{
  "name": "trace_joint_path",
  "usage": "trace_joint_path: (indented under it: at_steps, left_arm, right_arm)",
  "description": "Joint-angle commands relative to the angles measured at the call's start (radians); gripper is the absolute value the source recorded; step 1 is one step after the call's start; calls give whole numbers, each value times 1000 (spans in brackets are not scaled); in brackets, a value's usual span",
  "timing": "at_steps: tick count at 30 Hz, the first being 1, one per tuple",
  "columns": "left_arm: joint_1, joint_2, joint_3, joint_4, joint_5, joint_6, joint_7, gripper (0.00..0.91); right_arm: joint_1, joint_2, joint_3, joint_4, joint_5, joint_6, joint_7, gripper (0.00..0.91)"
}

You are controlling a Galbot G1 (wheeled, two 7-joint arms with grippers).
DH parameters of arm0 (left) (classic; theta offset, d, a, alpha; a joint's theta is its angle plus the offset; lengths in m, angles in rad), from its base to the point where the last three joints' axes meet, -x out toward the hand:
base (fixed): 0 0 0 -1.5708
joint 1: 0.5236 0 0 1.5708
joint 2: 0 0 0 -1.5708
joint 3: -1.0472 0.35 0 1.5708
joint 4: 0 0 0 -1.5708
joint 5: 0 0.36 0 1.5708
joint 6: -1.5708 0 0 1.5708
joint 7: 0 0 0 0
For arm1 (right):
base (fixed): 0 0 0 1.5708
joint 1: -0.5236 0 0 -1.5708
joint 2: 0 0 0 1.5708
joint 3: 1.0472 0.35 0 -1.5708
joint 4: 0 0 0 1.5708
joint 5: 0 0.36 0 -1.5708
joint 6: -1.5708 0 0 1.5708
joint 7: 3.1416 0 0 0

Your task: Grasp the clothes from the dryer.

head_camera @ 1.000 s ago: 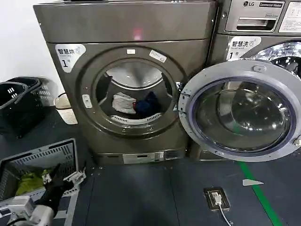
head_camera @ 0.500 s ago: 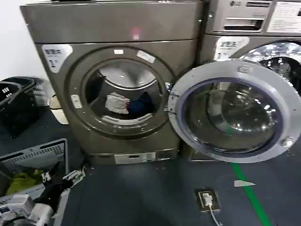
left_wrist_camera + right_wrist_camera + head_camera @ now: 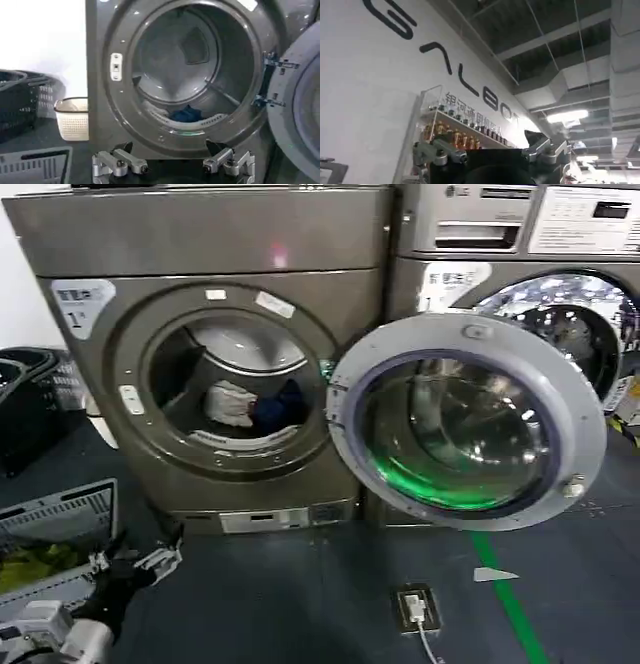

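Clothes point(image 3: 250, 405), white and navy, lie partly hidden behind the porthole rim inside the dryer point(image 3: 200, 354), centre-left of frame. Dryer sits further left in view than in the earlier frame, as the head view has turned. Left end effector point(image 3: 135, 566), fingers apart and empty, sits lower left, well below the clothes. Right end effector point(image 3: 490, 150) points at a ceiling, fingers apart.

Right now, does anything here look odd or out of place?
Nothing looks broken or spilled. The dryer has its door swung wide open, with the clothes lying in the drum. The left gripper hangs low, open, near a grey basket.
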Motion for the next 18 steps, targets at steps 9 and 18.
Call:
trace_joint_path:
  at_steps: [9, 18]
  left_arm:
    - [-14, -1, 11, 6, -4, -14, 18, 907]
    - [-24, 0, 19, 13, -6, -18, 21, 907]
  right_arm:
    - [-2, 11, -18, 8, 18, 89, -30, 907]
    - [-15, 25, -8, 22, 18, 90, -40, 907]
